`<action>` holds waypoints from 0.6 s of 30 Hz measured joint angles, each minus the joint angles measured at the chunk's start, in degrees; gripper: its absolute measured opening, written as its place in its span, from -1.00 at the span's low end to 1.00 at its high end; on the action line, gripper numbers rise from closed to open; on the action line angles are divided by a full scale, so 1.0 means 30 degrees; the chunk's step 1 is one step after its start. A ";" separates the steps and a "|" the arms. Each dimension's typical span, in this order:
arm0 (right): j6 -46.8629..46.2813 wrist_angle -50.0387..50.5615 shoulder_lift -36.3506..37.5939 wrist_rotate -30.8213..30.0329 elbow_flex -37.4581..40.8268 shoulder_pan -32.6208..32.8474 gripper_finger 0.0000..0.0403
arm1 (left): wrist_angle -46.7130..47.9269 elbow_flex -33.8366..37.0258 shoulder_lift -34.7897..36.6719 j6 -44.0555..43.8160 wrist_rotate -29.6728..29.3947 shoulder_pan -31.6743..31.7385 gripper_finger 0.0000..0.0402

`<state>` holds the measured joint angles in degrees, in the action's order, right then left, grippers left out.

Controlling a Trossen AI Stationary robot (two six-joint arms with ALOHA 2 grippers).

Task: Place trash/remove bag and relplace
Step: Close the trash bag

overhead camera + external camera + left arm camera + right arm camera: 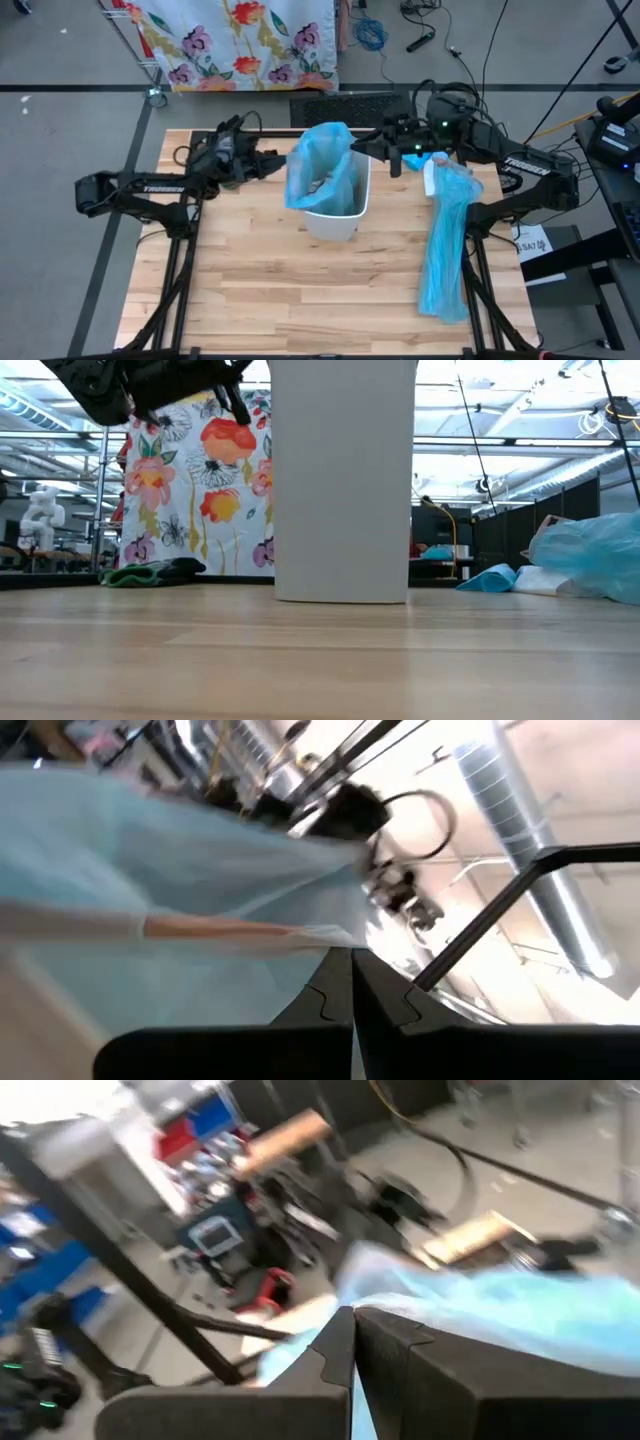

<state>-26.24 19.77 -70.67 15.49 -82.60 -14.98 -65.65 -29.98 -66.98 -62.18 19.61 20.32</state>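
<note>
- My left gripper (pixel 283 163) is clenched on the left rim of the light-blue bag (pixel 322 160) that lines the white bin (pixel 335 222) at the table's (pixel 250 290) centre.
- My right gripper (pixel 358 146) is clenched on the bag's right rim; both hold the rim above the bin.
- The trash (pixel 322 185) lies inside the bag as small crumpled wads.
- A long light-blue plastic strip (pixel 445 250) lies on the table's right side, apart from the bin.
</note>
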 joint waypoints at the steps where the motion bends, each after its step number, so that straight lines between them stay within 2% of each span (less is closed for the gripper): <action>1: -0.0004 0.0564 -0.0011 -0.0318 0.0001 0.0062 -1.00 | 0.0008 0.0000 0.0299 -0.0002 -0.0040 0.0032 -1.00; 8: -0.0239 0.3438 -0.0079 -0.2869 0.0019 0.0968 -1.00 | 0.1642 -0.0536 0.1664 0.0011 0.0279 0.0109 -1.00; 14: -0.1073 0.4933 -0.0087 -0.4602 0.0019 0.1675 -1.00 | 0.4385 -0.3550 0.1732 0.1014 0.1279 0.0005 -1.00; 18: -0.1078 0.5120 -0.0087 -0.4649 0.0026 0.2031 -1.00 | 0.8106 -0.6071 0.1747 0.1917 0.1403 -0.0237 -1.00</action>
<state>-29.47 35.13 -70.94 1.54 -82.52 -8.89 -41.33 -48.19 -61.73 -56.43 23.81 19.61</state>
